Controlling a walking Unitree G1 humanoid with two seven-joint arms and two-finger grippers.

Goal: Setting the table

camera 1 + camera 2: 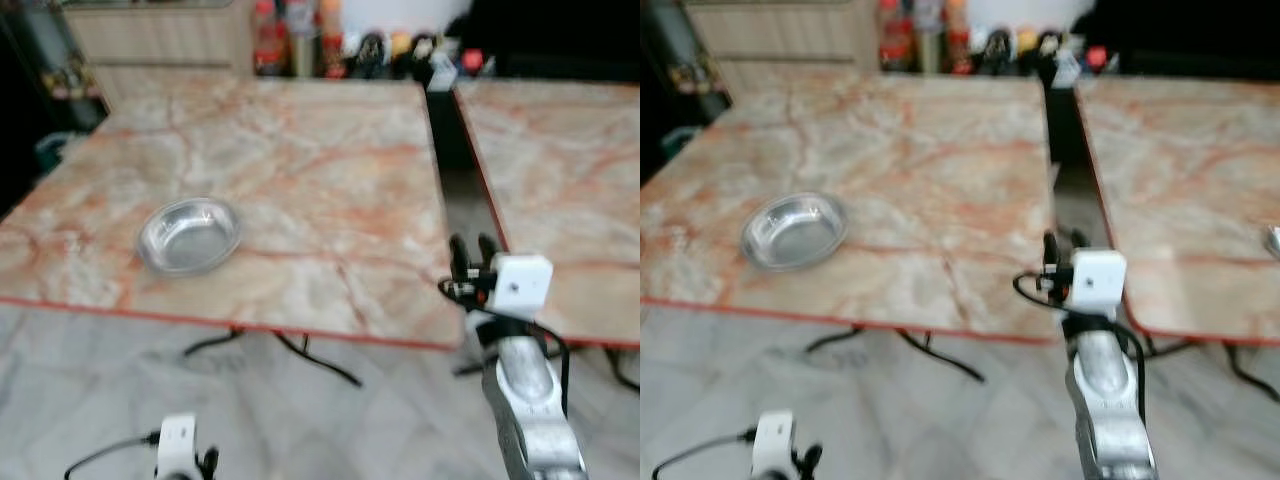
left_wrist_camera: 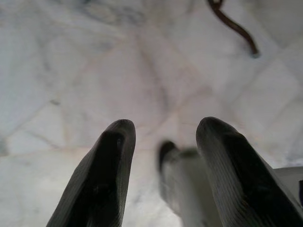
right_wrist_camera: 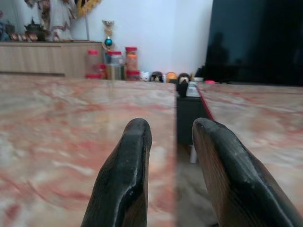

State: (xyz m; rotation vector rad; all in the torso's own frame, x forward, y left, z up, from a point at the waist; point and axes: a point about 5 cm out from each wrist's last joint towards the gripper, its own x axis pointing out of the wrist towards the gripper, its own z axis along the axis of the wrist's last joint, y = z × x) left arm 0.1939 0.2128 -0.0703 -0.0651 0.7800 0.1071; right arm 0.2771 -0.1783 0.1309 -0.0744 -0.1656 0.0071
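Bowl [image 1: 189,235] sits empty on the marble bench [image 1: 330,170] in the left eye view, toward its left near edge. Right gripper [image 1: 472,252] is raised at the bench's right near corner, well apart from the bowl. Left wrist view: left gripper [image 2: 161,156] over the floor [image 2: 94,71], jaws open, empty. Right wrist view: right jaws open, empty, above the benchtop.
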